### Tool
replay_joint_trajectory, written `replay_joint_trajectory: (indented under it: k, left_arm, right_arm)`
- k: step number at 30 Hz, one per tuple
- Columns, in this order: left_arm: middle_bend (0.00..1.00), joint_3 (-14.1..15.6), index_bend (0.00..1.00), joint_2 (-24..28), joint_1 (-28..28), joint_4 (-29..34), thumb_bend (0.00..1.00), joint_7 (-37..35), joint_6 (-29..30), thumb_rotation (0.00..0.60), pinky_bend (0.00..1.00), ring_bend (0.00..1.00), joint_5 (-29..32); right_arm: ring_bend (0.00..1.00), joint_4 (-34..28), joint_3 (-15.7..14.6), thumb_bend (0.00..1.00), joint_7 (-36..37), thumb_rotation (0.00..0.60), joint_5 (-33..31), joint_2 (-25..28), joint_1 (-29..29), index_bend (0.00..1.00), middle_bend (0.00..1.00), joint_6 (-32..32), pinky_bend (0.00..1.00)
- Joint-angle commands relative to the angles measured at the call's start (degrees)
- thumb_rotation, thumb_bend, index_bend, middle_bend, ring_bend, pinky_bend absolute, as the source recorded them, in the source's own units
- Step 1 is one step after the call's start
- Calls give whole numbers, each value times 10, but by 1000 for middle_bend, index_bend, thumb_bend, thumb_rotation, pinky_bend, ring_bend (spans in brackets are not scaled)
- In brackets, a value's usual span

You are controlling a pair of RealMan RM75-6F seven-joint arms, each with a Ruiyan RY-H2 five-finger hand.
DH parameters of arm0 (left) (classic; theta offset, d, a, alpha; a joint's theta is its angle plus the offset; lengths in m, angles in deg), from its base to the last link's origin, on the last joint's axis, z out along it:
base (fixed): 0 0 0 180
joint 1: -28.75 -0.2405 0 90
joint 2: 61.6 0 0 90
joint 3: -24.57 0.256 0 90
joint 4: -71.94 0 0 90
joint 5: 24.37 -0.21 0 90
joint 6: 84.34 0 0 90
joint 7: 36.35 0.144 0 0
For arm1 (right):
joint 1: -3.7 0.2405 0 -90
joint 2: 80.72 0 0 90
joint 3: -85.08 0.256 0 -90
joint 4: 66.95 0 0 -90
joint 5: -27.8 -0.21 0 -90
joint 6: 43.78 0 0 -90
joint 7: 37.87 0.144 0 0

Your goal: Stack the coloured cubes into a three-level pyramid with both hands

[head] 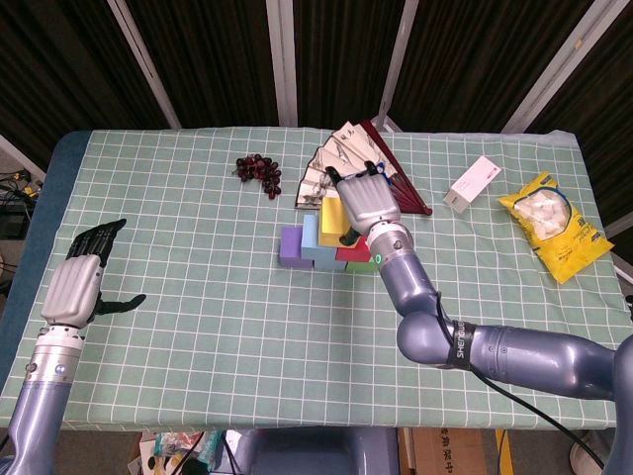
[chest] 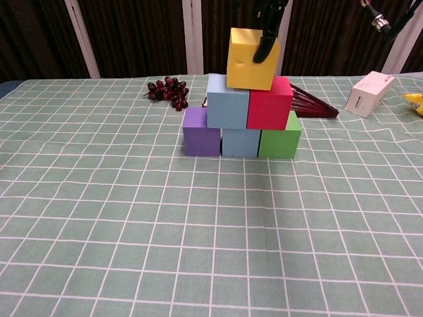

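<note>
A purple cube [chest: 201, 132], a blue cube [chest: 240, 142] and a green cube [chest: 280, 139] form the bottom row. On them sit a light blue cube [chest: 227, 101] and a red cube [chest: 269, 102]. The yellow cube [chest: 250, 59] is on top, slightly tilted, over the seam between those two. My right hand [head: 364, 203] grips it from above; a dark finger [chest: 266, 43] lies on its front face. My left hand [head: 79, 282] hovers open near the table's left edge, far from the stack [head: 316, 242].
A bunch of dark grapes [head: 258, 170] lies behind the stack to the left, and a folding fan [head: 346, 158] just behind it. A white box [head: 472, 183] and a yellow snack bag [head: 554, 223] are at the far right.
</note>
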State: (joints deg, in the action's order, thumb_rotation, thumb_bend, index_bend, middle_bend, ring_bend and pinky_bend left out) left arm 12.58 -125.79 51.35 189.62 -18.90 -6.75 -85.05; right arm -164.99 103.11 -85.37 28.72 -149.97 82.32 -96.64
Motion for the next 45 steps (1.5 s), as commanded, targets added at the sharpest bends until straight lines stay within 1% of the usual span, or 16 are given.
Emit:
replay_joint_trajectory:
  k: [1,21,33,45]
  left_arm:
    - [66,0,0,0,0,0,150,0,0,600,51,63,0]
    - [66,1,0,-1,1,-1,150,2,-1,600,51,63,2]
    - [66,1,0,-1,1,-1,150,2,-1,600,51,63,2]
    - [67,1,0,-1,1,0,150,2,-1,600,51,63,2]
  right_arm:
    - [262,-1,-3,290,2,600,-2,1,2,9,488,1,0]
    - [262,7,-21,290,22,600,3,-2,6,9,488,3,0]
    - [262,-1,-23,289,27,600,-1,6,11,10,488,0,0]
    - [260,-2,-31,290,34,600,-3,3,11,9,488,0,0]
